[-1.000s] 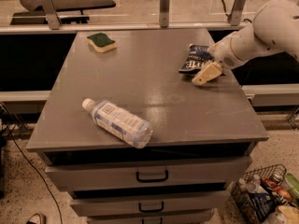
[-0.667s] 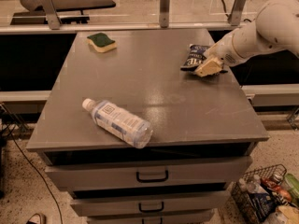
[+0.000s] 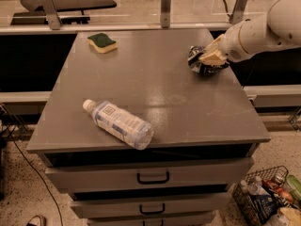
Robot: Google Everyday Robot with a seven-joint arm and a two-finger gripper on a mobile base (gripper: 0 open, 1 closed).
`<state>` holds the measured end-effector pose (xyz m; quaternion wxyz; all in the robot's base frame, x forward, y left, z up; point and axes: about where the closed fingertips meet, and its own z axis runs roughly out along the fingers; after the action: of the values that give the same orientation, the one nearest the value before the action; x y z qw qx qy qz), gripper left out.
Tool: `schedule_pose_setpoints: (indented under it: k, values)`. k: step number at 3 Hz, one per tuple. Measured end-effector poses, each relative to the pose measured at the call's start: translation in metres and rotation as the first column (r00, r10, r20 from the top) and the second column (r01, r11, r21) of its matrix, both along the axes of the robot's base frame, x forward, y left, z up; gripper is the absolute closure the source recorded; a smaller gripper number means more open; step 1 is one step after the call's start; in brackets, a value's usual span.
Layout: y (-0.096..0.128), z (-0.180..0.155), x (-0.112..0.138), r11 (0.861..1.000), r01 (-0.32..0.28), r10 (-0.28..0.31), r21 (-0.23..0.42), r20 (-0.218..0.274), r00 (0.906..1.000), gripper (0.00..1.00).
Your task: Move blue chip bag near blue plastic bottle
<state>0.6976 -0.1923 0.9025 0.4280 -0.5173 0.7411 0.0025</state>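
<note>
The blue chip bag point(image 3: 196, 60) lies crumpled near the table's far right edge, dark navy with white print. My gripper point(image 3: 210, 59) sits right on the bag's right side and covers part of it, with the white arm point(image 3: 263, 29) reaching in from the right. The blue plastic bottle point(image 3: 120, 124) lies on its side near the front left of the table, white cap pointing back-left, far from the bag.
A green-and-yellow sponge point(image 3: 102, 42) lies at the back left of the grey table point(image 3: 160, 88). Drawers run below the front edge. A wire basket point(image 3: 268, 201) of clutter stands on the floor at lower right. A rail with posts point(image 3: 165, 6) runs behind the table.
My gripper has moved a little up, and is still at the bag. The bottle and sponge have not moved.
</note>
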Motion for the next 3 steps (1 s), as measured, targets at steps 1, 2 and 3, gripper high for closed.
schedule_pose_setpoints:
  k: [1, 2, 3]
  values:
    - [0.010, 0.025, -0.019, 0.999, -0.014, 0.015, -0.050, 0.015, 0.9998, 1.00]
    - [0.011, 0.035, -0.024, 0.998, -0.014, 0.015, -0.059, 0.026, 0.9995, 1.00]
    - [0.020, 0.037, -0.023, 0.996, -0.060, 0.063, -0.063, 0.047, 0.9969, 1.00]
